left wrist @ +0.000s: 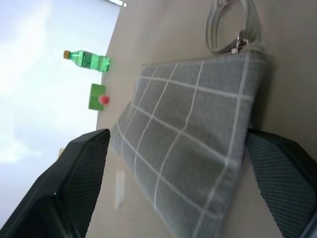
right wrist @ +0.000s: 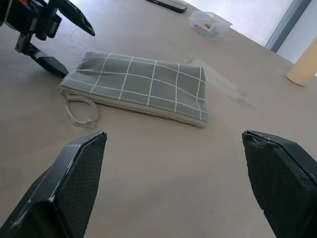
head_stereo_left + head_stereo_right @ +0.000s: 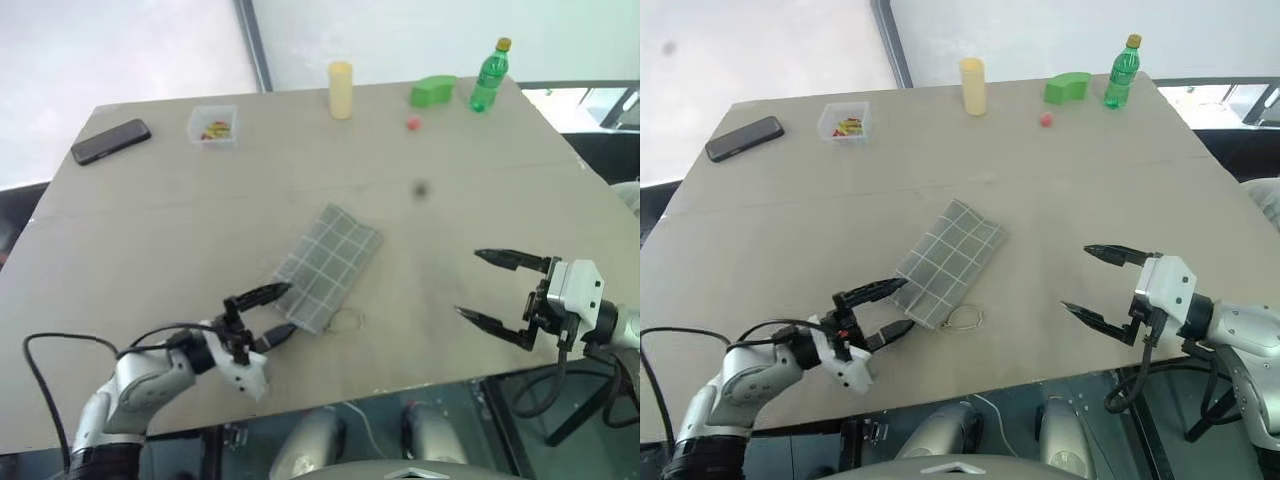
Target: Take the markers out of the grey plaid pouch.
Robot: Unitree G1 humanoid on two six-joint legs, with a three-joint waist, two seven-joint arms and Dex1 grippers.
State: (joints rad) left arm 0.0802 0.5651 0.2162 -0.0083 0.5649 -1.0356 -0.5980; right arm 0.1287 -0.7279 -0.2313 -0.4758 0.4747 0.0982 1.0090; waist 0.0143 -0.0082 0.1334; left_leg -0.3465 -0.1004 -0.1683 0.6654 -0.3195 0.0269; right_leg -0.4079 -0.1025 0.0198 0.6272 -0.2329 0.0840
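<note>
Pouch status: the grey plaid pouch [image 3: 328, 265] lies flat and closed near the middle of the table [image 3: 150, 230], set at a diagonal, with its clear cord loop [image 3: 345, 321] trailing off the near corner onto the tabletop. No markers can be seen outside it. Left gripper [image 3: 268, 314] sits at the pouch's near end, fingers spread wide, one finger above the fabric edge and one below it; in the left wrist view the pouch end lies between the two fingers, but contact cannot be confirmed and nothing is clamped. Right gripper [image 3: 497, 289] hovers over bare table well to the right of the pouch, fingers fully apart, holding nothing, pointing toward the pouch. Along the far edge of the table: a black phone [image 3: 111, 141], a small clear box [image 3: 212, 125] with coloured contents, a pale yellow cylinder [image 3: 340, 90], a green block [image 3: 432, 91], a small red ball [image 3: 412, 123], and a green bottle [image 3: 489, 76].
</note>
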